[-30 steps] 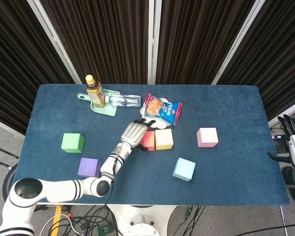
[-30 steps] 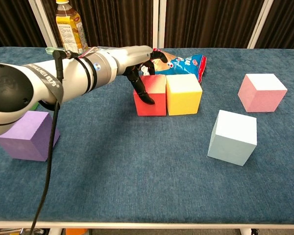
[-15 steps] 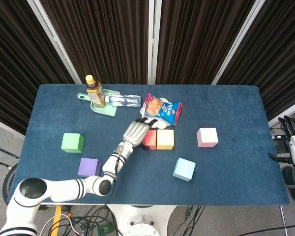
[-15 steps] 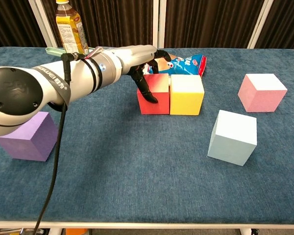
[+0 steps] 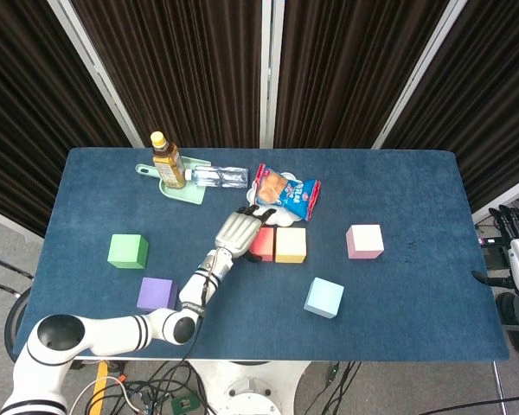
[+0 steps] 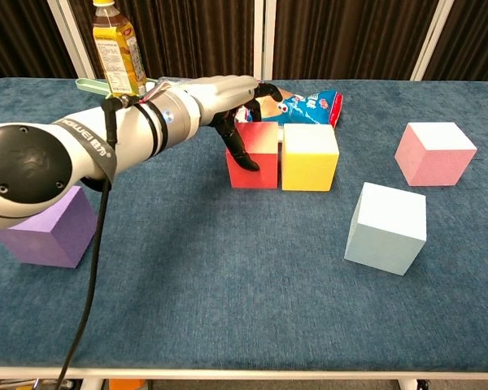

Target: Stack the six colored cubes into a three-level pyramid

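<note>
My left hand (image 5: 238,232) (image 6: 226,94) reaches from the left, its fingers spread over the top left edge of the red cube (image 5: 262,245) (image 6: 256,154) and its thumb against that cube's left front. It touches the cube without gripping it. The yellow cube (image 5: 291,245) (image 6: 310,157) stands just clear of the red one's right side. Apart from them are the pink cube (image 5: 364,241) (image 6: 435,153), light blue cube (image 5: 323,297) (image 6: 388,227), purple cube (image 5: 156,294) (image 6: 45,226) and green cube (image 5: 127,251). My right hand shows only at the far right edge of the head view.
Just behind the red and yellow cubes lies a snack bag (image 5: 285,190) (image 6: 313,106). At the back left, a tea bottle (image 5: 167,161) (image 6: 118,49) stands on a green plate (image 5: 186,192), with a clear bottle (image 5: 218,176) lying beside it.
My left hand has nudged the red cube a little right and back; it now sits just clear of the yellow cube, which shifted slightly too.
</note>
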Robot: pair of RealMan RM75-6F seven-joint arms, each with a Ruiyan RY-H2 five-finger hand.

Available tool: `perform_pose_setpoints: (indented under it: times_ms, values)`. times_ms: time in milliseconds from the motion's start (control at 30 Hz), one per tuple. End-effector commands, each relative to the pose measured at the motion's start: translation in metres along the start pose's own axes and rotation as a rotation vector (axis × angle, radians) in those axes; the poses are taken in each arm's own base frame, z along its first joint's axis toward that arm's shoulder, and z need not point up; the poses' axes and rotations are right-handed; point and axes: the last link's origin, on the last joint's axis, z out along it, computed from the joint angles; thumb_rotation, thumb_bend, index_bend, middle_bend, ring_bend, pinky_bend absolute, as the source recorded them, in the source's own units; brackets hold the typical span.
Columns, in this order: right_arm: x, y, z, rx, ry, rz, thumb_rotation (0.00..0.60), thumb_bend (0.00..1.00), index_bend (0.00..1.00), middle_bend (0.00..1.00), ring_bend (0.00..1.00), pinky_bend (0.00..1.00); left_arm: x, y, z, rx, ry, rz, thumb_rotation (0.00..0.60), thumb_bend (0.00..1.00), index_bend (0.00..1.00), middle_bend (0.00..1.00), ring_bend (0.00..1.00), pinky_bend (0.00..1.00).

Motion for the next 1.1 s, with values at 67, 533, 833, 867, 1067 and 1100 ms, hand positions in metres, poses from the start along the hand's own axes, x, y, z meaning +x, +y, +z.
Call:
perform_pose_setpoints:
  times_ms: [67,533,833,867,1067,1100]
  values:
    - [0.000,0.000,0.000,-0.002,-0.001,0.000,0.600,0.04,0.00,0.00,0.00,0.00,-0.003,-0.001,-0.001,0.000,-0.014,-0.012,0.600,0.16,0.11,0.45,0.11,0.18]
    - [-0.001,0.003,0.001,-0.013,-0.009,-0.003,0.600,0.04,0.00,0.00,0.00,0.00,-0.004,0.004,0.001,-0.009,-0.030,-0.038,0.600,0.16,0.11,0.45,0.11,0.18]
    - [0.000,0.004,0.001,-0.017,-0.007,-0.003,0.600,0.04,0.00,0.00,0.00,0.00,-0.002,0.007,0.003,-0.008,-0.047,-0.090,0.600,0.16,0.11,0.45,0.11,0.18]
    - [0.000,0.004,0.001,-0.017,-0.007,-0.002,0.600,0.04,0.00,0.00,0.00,0.00,-0.001,0.008,0.003,-0.010,-0.047,-0.091,0.600,0.16,0.11,0.45,0.11,0.18]
    - [0.002,0.004,0.002,-0.015,-0.006,-0.006,0.600,0.04,0.00,0.00,0.00,0.00,-0.002,0.009,0.003,-0.011,-0.045,-0.094,0.600,0.16,0.11,0.45,0.11,0.18]
    - [0.001,0.004,0.002,-0.016,-0.007,-0.007,0.600,0.04,0.00,0.00,0.00,0.00,-0.002,0.009,0.003,-0.009,-0.043,-0.093,0.600,0.16,0.11,0.45,0.11,0.18]
